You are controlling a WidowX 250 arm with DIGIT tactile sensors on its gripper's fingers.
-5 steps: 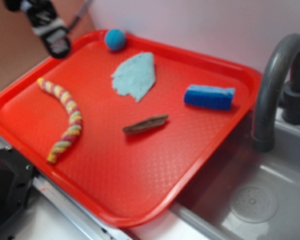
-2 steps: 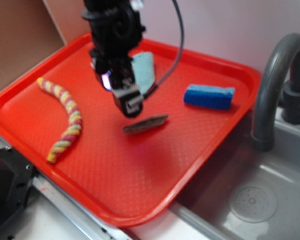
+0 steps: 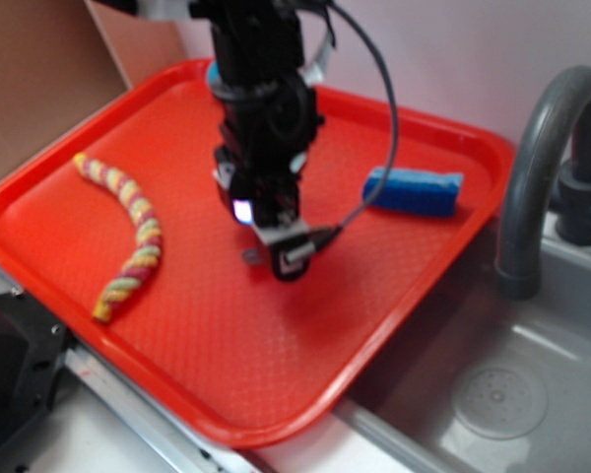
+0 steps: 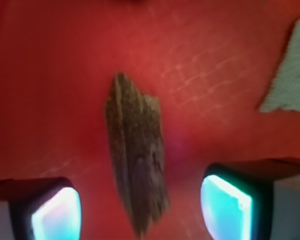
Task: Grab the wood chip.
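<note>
Between the spread fingers of the released pincer point(image 4: 140, 212) lies the wood chip point(image 4: 137, 165), flat on the red tray point(image 3: 394, 296), its tip pointing to 12 o'clock.

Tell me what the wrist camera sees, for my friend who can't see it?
A brown wood chip lies on the red tray, between the two open fingers of the gripper. A pale blue cloth peeks in at the right edge.
</note>
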